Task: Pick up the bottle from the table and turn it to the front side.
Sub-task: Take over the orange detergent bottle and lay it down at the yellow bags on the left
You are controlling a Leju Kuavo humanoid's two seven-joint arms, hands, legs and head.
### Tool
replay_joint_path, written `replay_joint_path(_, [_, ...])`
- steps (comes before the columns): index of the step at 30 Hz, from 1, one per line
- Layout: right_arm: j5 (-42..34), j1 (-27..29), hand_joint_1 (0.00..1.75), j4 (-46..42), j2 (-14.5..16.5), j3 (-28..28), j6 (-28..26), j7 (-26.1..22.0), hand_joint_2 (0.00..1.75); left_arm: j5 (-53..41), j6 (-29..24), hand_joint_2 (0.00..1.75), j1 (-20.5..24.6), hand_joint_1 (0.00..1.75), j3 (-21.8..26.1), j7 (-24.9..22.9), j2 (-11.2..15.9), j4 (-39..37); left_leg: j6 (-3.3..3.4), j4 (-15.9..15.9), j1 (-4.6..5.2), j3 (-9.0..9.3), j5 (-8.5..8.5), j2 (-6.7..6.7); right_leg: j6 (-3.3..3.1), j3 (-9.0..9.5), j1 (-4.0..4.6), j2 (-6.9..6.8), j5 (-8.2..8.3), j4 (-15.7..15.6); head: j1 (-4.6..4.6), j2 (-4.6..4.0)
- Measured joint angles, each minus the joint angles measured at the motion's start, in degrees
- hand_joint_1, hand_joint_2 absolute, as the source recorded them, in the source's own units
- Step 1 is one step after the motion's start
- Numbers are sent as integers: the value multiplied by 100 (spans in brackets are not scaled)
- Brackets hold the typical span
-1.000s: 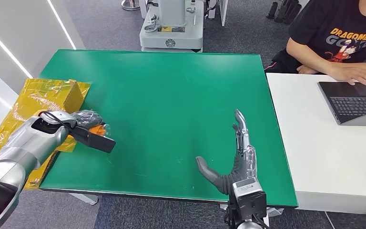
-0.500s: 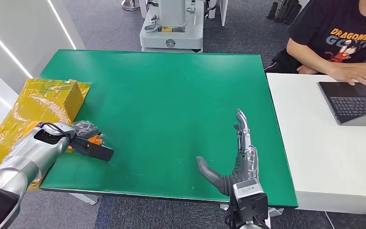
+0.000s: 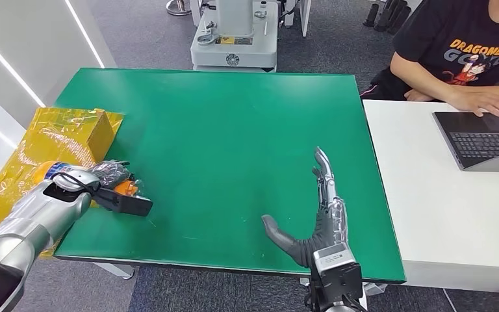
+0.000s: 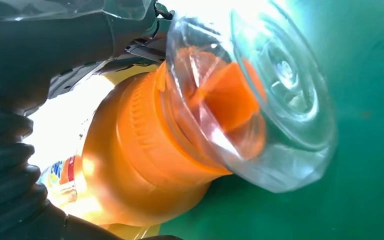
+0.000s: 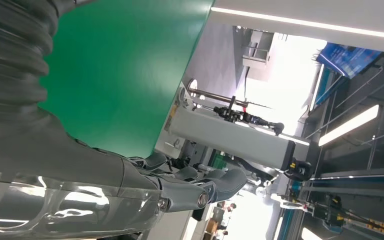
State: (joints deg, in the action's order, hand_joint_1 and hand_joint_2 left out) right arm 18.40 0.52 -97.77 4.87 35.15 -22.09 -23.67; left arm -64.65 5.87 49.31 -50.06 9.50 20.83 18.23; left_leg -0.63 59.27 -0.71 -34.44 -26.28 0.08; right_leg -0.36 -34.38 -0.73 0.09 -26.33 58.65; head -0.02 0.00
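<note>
Orange soda bottle (image 4: 145,165) is gripped by left robot hand (image 3: 114,177) at bench (image 3: 234,130) left edge; slippage possible. Right robot hand (image 3: 318,214) is held open.

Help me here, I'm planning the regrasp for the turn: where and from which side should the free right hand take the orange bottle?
Probably the ribbed orange middle of the bottle, fingers coming from the table's open centre. It seems to lie on its side at the mat's left edge, clear cap out; the left hand covers the other end, and the right hand is open.
</note>
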Motion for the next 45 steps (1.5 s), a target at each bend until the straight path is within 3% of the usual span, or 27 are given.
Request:
replay_joint_path(16, [-5,5,0,-14,45,-14,62,-1,175,-168,-282,175,-108,0,92,-59,168,0,-7,-4,-1,14,5,2,-3,6,0,2,-1,7,0,0])
replay_joint_path(29, [97,154,0,-196,46,-90,38,68,175,-185,-787,175,-94,0,322,258,241,53,-7,-3,0,10,5,2,-3,1,0,2,-1,5,0,0])
replay_joint_path(45, [129,288,0,-265,81,-309,206,-14,175,-96,-777,175,387,0,847,756,514,801,-8,-3,0,7,5,2,-3,-1,0,1,-1,6,0,0])
